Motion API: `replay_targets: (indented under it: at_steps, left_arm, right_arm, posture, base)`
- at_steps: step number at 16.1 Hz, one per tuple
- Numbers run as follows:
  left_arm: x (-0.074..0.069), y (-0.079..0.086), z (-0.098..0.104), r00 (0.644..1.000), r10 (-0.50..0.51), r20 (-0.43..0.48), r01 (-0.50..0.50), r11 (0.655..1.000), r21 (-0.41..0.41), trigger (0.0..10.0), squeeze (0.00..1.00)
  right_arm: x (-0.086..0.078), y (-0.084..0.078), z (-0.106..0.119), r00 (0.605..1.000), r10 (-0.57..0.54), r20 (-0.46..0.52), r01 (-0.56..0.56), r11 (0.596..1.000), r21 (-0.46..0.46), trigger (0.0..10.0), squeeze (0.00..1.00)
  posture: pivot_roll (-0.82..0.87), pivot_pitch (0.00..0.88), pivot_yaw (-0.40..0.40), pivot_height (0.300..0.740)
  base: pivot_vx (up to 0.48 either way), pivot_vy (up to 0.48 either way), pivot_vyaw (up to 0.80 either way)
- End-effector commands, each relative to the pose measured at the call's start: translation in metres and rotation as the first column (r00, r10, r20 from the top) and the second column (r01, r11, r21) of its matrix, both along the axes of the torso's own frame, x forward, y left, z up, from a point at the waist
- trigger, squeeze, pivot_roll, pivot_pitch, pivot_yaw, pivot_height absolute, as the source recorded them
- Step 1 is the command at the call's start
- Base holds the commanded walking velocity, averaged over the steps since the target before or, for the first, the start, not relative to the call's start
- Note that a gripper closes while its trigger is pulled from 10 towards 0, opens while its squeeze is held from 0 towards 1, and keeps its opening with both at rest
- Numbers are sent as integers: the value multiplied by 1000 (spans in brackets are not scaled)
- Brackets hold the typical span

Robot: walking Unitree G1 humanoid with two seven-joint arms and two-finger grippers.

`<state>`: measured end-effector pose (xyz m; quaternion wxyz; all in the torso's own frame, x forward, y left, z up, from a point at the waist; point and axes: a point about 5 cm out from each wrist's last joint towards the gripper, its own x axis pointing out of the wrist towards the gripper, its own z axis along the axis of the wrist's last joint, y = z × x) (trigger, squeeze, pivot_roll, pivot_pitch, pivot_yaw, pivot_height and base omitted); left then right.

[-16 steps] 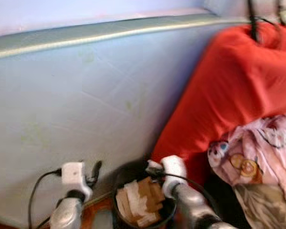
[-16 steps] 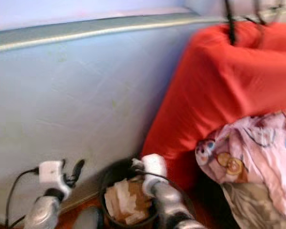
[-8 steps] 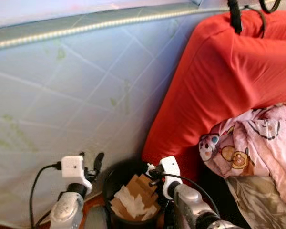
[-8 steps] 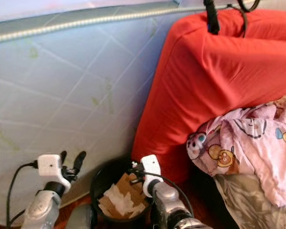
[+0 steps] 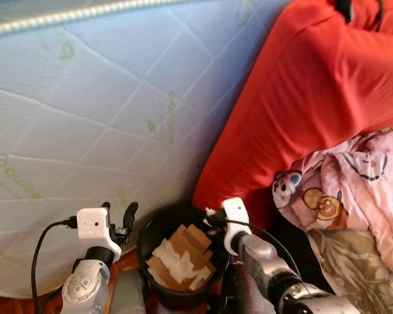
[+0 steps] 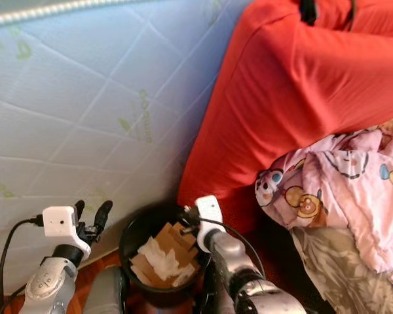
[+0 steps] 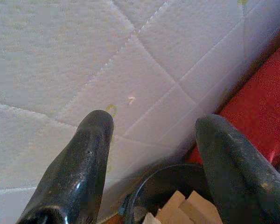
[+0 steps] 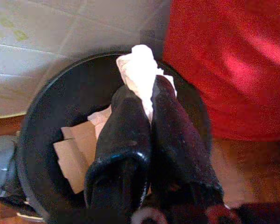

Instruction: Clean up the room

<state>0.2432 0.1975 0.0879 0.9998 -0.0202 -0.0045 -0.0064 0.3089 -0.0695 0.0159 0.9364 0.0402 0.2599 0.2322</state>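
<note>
Over the black bin [image 8: 51, 126], the right tool [image 8: 147, 109] hangs with its two black fingers [image 8: 126, 126] pressed together on a crumpled white tissue [image 8: 139, 70], which sticks out past the fingertips above the bin's mouth. Cardboard scraps [image 5: 193, 239] and more white paper [image 5: 172, 252] (already piled up) lie inside the bin. To the bin's left, the left tool [image 7: 151, 154] is spread wide and holds nothing, pointing at the quilted white mattress [image 5: 85, 111] standing on edge. A red cushion [image 5: 314, 98] leans just behind the bin, with a pink printed blanket [image 5: 354, 196] to its right.
</note>
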Motion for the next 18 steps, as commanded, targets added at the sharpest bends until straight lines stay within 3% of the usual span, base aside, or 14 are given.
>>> replay_targets:
  at_steps: [1, 2, 5, 6, 7, 18]
  left_arm:
    - [-5, -4, -2, 1000, -9, -20, 8, 1000, -9, 10000, 0]
    - [-9, -5, -2, 1000, -7, -25, 7, 1000, -11, 10000, 0]
    - [-17, -5, -4, 999, 6, -50, -7, 1000, -15, 10000, 0]
    - [-18, -5, -4, 999, 9, -51, -10, 1000, -15, 10000, 0]
    - [-19, -5, -4, 998, 10, -55, -11, 1000, -16, 10000, 0]
    - [-17, -2, -6, 997, 12, -74, -12, 1000, -10, 10000, 0]
  right_arm:
    - [-3, 2, -3, 999, -1, -35, 2, 1000, 18, 10000, 0]
    - [-3, 10, -1, 998, 55, -42, -55, 998, 14, 10000, 0]
    - [-5, 13, -3, 996, 73, -57, -75, 997, -22, 10000, 8]
    - [-5, 12, -3, 996, 73, -57, -74, 997, -23, 10000, 616]
    - [-5, 12, -4, 995, 78, -64, -79, 997, -22, 10000, 1000]
    - [-4, 7, -4, 995, 68, -68, -70, 997, -15, 10000, 1000]
  posture:
    - [268, 283, -135, 612]
    - [275, 294, -138, 612]
    - [279, 311, -144, 612]
    - [280, 312, -144, 612]
    - [279, 312, -144, 612]
    - [278, 301, -138, 612]
  base:
    - [0, 0, 0]
    - [0, 0, 0]
    - [0, 0, 0]
    - [0, 0, 0]
    - [0, 0, 0]
    - [0, 0, 0]
